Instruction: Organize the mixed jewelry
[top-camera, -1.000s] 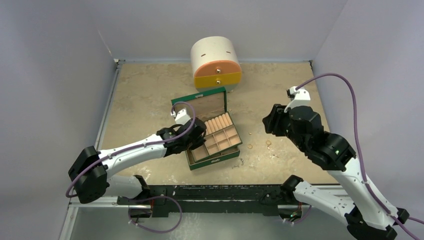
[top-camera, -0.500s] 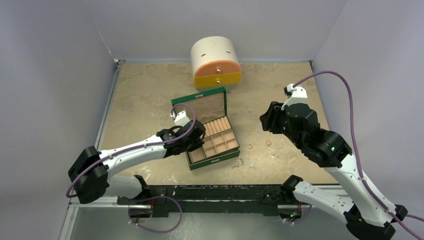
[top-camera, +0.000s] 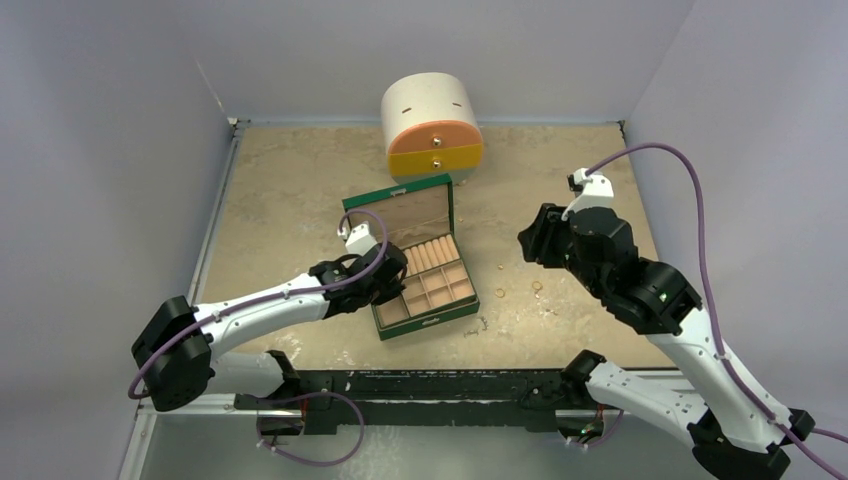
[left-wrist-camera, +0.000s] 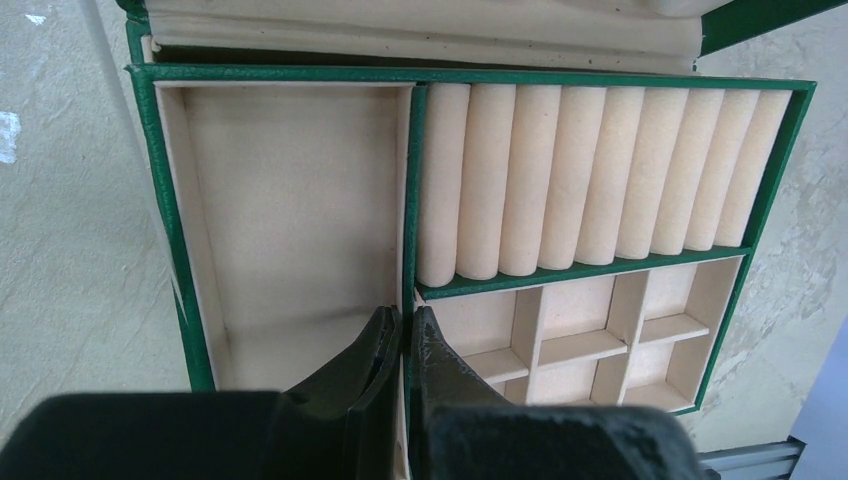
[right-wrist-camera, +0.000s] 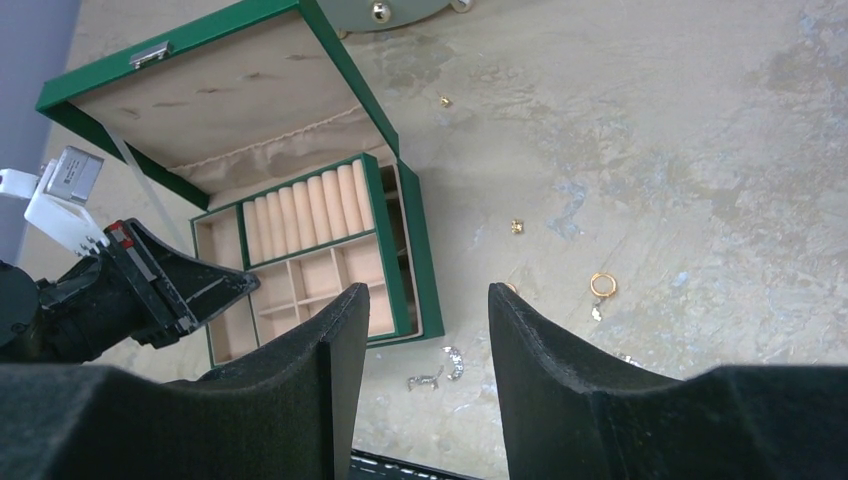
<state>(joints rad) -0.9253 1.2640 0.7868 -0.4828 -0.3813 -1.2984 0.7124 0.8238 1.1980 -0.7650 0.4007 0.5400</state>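
Observation:
The jewelry lies loose on the table right of the open green box (top-camera: 428, 283). In the right wrist view I see a gold ring (right-wrist-camera: 603, 284), a tiny gold bit (right-wrist-camera: 517, 226), another (right-wrist-camera: 446, 101) and two silvery curved pieces (right-wrist-camera: 452, 362). In the top view gold rings (top-camera: 537, 287) and a silvery piece (top-camera: 480, 323) show. My left gripper (left-wrist-camera: 408, 320) is shut on the box's green divider wall (left-wrist-camera: 412, 200) at the box's near left (top-camera: 385, 285). My right gripper (right-wrist-camera: 428, 300) is open and empty, held above the table right of the box (top-camera: 528, 245).
The round cream-orange-yellow drawer chest (top-camera: 432, 125) stands at the back, just behind the box's raised lid (top-camera: 400, 212). The box's tan compartments (left-wrist-camera: 600, 330) and ring rolls (left-wrist-camera: 590, 170) hold nothing. Walls close in the table on the left, back and right.
My left gripper has drawn slightly left and nearer, and the green box's tray has shifted a little with it. My right gripper has moved a little left and away, then held still.

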